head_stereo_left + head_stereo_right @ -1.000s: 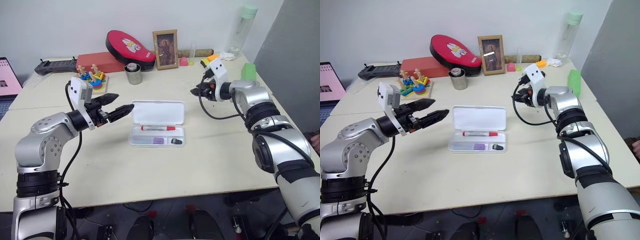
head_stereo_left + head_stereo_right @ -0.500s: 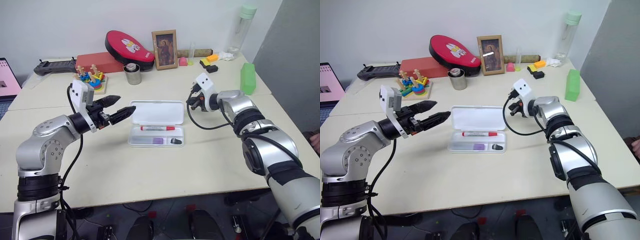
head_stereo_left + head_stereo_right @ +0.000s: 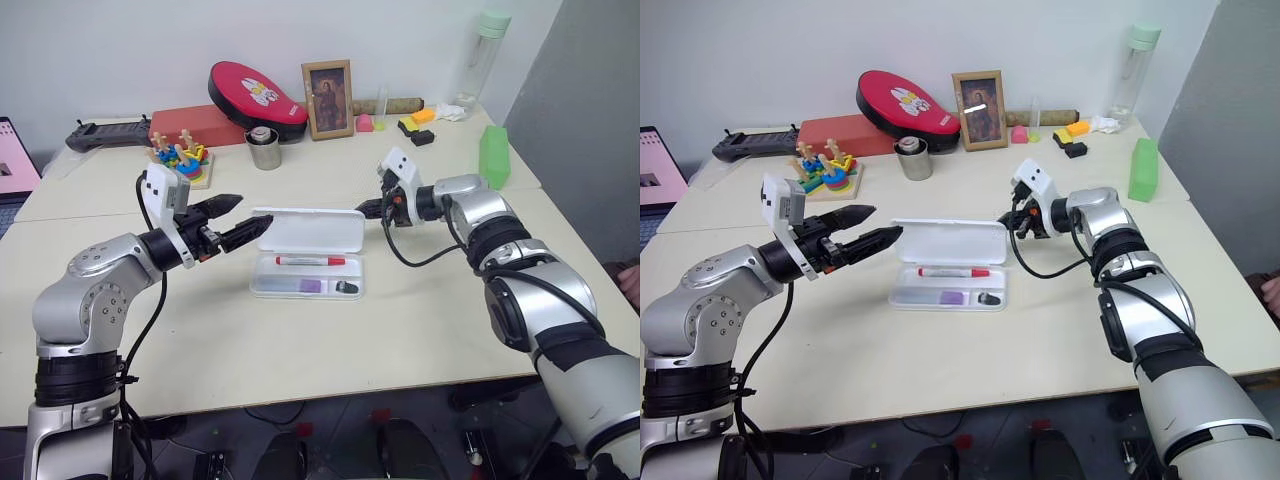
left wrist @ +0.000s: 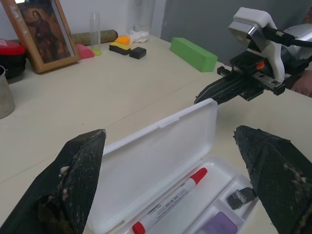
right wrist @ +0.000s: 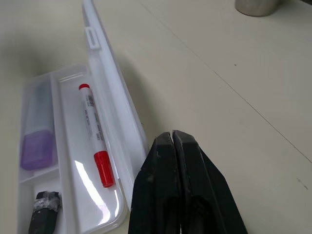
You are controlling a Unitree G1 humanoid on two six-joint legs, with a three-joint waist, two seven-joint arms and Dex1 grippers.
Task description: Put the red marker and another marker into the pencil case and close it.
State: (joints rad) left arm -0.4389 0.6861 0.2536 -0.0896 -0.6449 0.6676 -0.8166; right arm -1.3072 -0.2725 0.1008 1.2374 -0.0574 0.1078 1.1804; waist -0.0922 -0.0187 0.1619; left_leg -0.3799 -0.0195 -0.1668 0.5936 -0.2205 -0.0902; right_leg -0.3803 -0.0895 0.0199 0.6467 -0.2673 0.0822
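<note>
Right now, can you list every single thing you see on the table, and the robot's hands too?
pencil case: one, white, open, table middle
red marker: one, white with red cap, inside case
purple-capped marker: one, inside case
small black thing: one, inside case
red pouch: one, back
picture frame: one, wooden, back
metal cup: one, silver
stacking toy: one, multicoloured
green block: one, right edge
bottle: one, clear, green lid
left gripper: black, open
right gripper: black, shut, at the lid's edge

Cream desk (image 3: pixel 330 340), two tops butted with a seam at left, stands against a plain white wall (image 3: pixel 150 40), with a grey panel (image 3: pixel 590 110) at the right edge and dark floor (image 3: pixel 330 440) with cables beneath the front edge; even, soft lighting.
</note>
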